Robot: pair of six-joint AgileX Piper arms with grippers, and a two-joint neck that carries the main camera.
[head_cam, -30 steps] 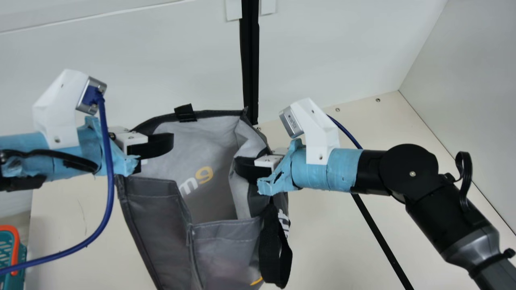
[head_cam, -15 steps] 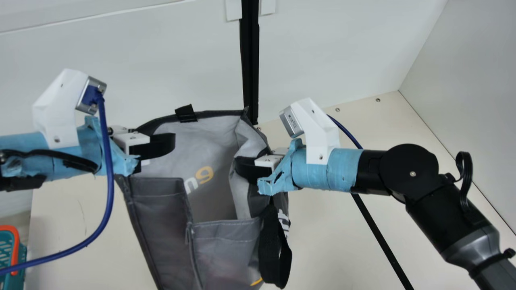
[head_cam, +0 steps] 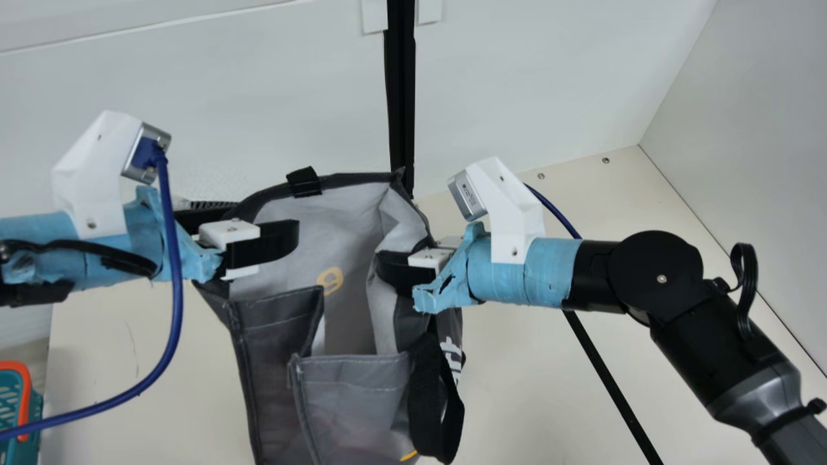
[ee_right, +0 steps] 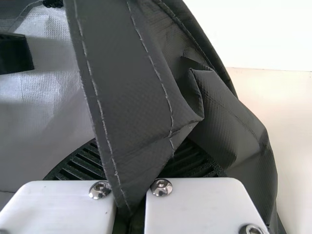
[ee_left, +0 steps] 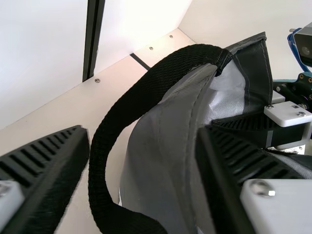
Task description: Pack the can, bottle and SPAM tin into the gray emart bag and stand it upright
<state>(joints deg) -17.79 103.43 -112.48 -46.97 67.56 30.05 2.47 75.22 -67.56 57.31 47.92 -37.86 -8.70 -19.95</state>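
The bag (head_cam: pixel 362 400) sits between the right tool (ee_right: pixel 139 156), pinched tight on its rim (ee_right: pixel 117 92), and the left tool (ee_left: pixel 142 134), spread wide, gripping nothing. Closing there could snag the loose strap (ee_left: pixel 102 151) and twist the bag.

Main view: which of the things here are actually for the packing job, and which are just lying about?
For the job:
gray bag, mouth open
right gripper, clamped on the bag's edge
left gripper, open at the bag's other side

Seemingly just there:
teal basket with orange rim, at the left edge
black post behind the bag
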